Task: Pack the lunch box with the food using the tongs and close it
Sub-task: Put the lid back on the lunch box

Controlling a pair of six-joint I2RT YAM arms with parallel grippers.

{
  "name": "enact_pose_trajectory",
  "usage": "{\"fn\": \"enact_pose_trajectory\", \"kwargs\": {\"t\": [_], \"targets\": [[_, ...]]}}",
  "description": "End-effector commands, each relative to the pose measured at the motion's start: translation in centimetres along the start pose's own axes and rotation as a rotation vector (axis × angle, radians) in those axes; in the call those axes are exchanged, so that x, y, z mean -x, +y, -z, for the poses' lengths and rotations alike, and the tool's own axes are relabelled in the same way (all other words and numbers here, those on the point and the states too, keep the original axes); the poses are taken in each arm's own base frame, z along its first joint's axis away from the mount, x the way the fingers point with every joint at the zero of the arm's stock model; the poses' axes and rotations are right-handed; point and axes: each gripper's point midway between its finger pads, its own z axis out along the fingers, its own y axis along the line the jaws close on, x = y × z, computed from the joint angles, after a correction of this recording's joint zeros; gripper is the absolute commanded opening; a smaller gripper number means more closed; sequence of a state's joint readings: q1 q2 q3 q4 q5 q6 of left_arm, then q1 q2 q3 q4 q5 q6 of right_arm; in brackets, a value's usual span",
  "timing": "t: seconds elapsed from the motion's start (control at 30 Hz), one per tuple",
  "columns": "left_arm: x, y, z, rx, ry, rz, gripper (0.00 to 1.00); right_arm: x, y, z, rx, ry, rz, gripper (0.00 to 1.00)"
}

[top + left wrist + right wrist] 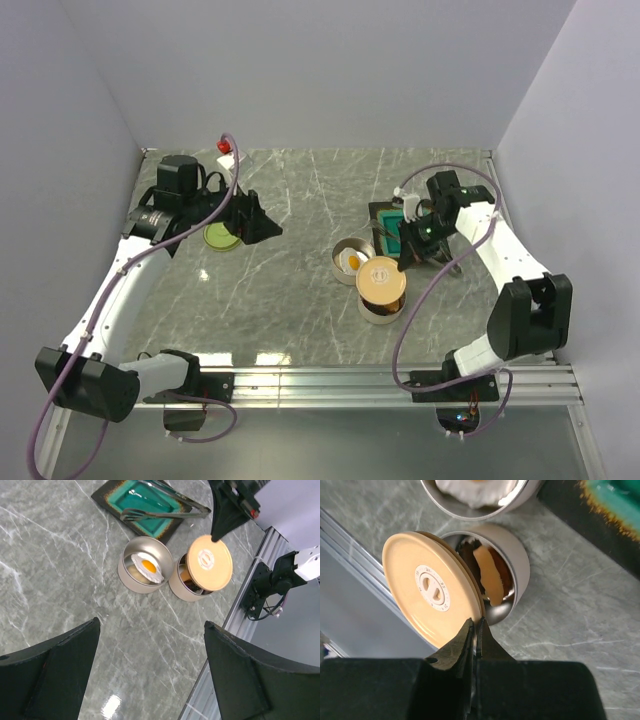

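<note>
Tan lid (432, 587) looks stiff and light; your right gripper (475, 626) pinches its rim above the tin (517, 560); left gripper (151, 630) stands wide.

Table top (290, 300): grey-green stone pattern, veined in white, polished. Pale glare patches (268, 357) are reflected near the front edge. Walls (320, 70): plain, pale grey, set on three sides. Front edge: ribbed aluminium rails (330, 380) are fitted.
</note>
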State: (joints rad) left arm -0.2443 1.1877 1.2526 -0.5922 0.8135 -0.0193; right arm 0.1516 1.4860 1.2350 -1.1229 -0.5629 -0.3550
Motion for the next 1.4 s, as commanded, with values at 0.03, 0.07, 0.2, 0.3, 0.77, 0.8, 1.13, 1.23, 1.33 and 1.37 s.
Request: {"fn": "enact_pose_trajectory", "kwargs": {"t": [0.03,0.07,0.2,0.3,0.77,0.8,1.13,1.23,1.33,1.37], "targets": [[0.4,-0.1,0.0,-0.001,-0.033,-0.021,0.91,5.1,0.0,0.7,0.005,-0.138,-0.093,0.00],[0.3,-0.1,-0.1,-0.004,-0.033,-0.018,0.91,5.6,-0.1,0.5,0.010,-0.142,-0.115,0.00],[0.2,0.2,-0.5,-0.006,-0.034,-0.011,0.91,7.8,-1.0,-0.3,0.007,-0.175,-0.187,0.00],[0.3,0.6,-1.1,0.001,-0.033,-0.008,0.90,9.3,-1.4,-1.3,0.006,-0.186,-0.215,0.00],[-0.4,2.1,-3.4,0.033,0.006,0.011,0.90,11.0,-2.7,-5.0,-0.042,-0.165,-0.255,0.00],[-0.3,2.0,-3.4,0.032,0.005,0.006,0.90,10.8,-2.9,-5.3,-0.049,-0.154,-0.256,0.00],[-1.1,1.3,-5.0,-0.018,0.042,0.011,0.86,10.4,-3.9,-6.8,-0.091,-0.129,-0.255,0.00],[-1.5,0.6,-6.4,-0.045,0.067,0.005,0.80,9.9,-3.9,-7.1,-0.101,-0.108,-0.249,0.00],[-2.1,-0.2,-8.3,-0.076,0.093,0.001,0.72,9.6,-3.9,-7.2,-0.121,-0.096,-0.233,0.00],[-2.0,-0.9,-9.0,-0.090,0.100,-0.003,0.70,9.4,-4.0,-7.4,-0.129,-0.089,-0.230,0.00]]}}
